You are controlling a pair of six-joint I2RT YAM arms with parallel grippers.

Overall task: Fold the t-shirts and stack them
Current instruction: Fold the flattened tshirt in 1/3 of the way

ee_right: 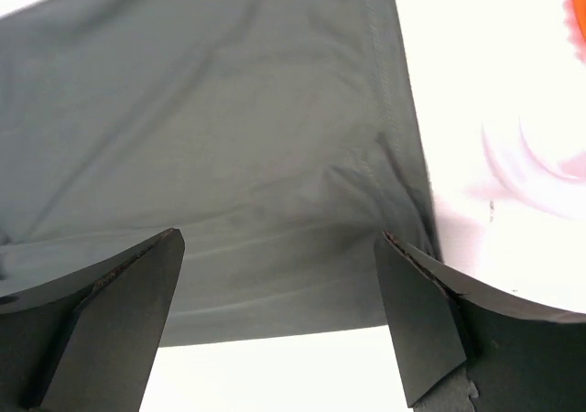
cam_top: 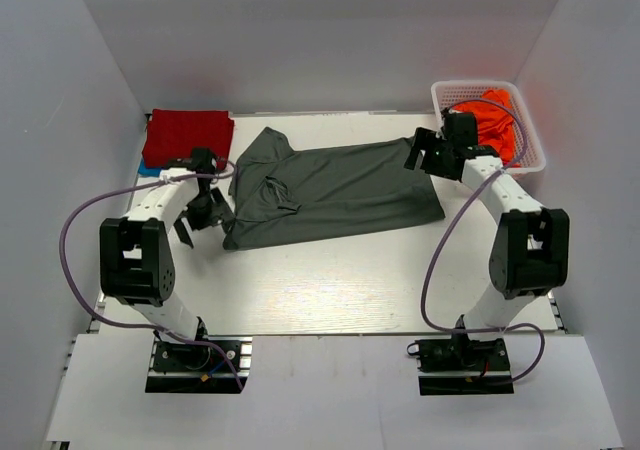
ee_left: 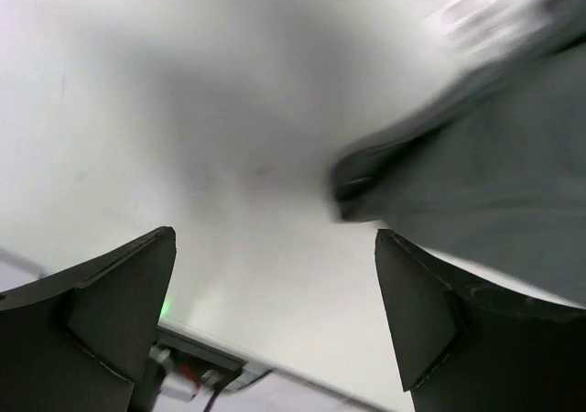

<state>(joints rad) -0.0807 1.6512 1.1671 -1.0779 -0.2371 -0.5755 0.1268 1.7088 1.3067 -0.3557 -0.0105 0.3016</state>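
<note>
A large charcoal-grey t-shirt (cam_top: 330, 190) lies spread across the middle of the table. A folded red t-shirt (cam_top: 187, 137) sits at the back left on a blue one (cam_top: 147, 170), of which only an edge shows. Orange t-shirts (cam_top: 492, 120) fill the basket. My left gripper (cam_top: 207, 210) is open and empty over bare table by the grey shirt's left edge (ee_left: 476, 165). My right gripper (cam_top: 427, 151) is open and empty above the shirt's right hem (ee_right: 275, 156).
A white lattice basket (cam_top: 528, 157) stands at the back right corner. Grey walls close in the table on three sides. Purple cables loop from both arms.
</note>
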